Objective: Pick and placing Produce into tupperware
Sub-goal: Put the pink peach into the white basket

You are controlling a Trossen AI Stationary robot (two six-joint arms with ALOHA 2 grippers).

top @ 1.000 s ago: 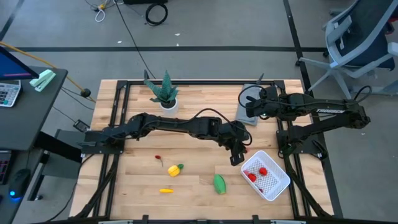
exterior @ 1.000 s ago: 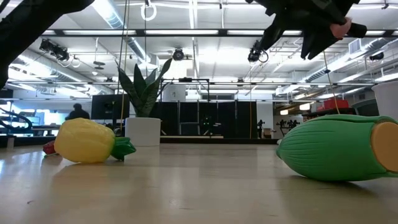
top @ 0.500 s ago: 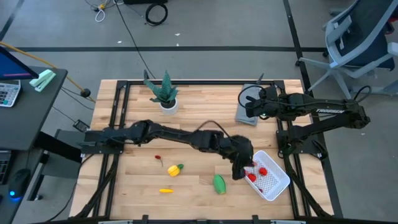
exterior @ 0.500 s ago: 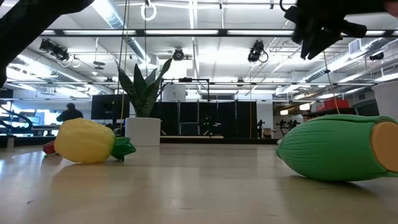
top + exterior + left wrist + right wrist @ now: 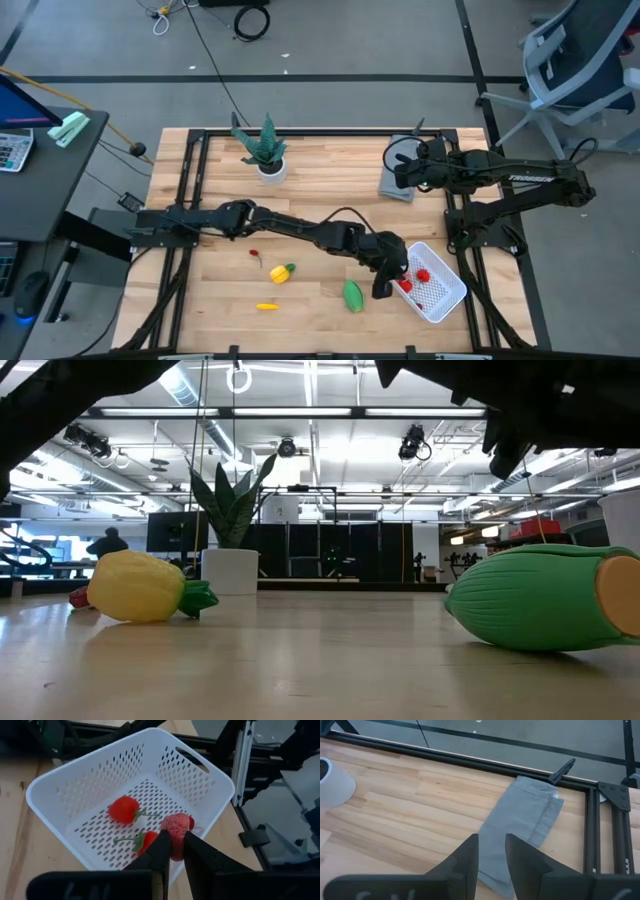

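From overhead you look straight down on the whole counter (image 5: 320,200). Your low camera sits at counter height, close to the green oblong (image 5: 540,597), facing the room. Your left wrist camera looks closely into the tupperware (image 5: 130,800), also seen from overhead; your right wrist camera faces the grey cloth (image 5: 520,830).

A wooden table (image 5: 320,175) was seen. On it, a potted plant (image 5: 266,150) was set far left, a grey cloth (image 5: 397,180) far right. A white tupperware (image 5: 447,290) was placed near right; green (image 5: 353,296), yellow (image 5: 282,272), orange (image 5: 267,306) and red (image 5: 254,253) produce lay scattered near left of it.
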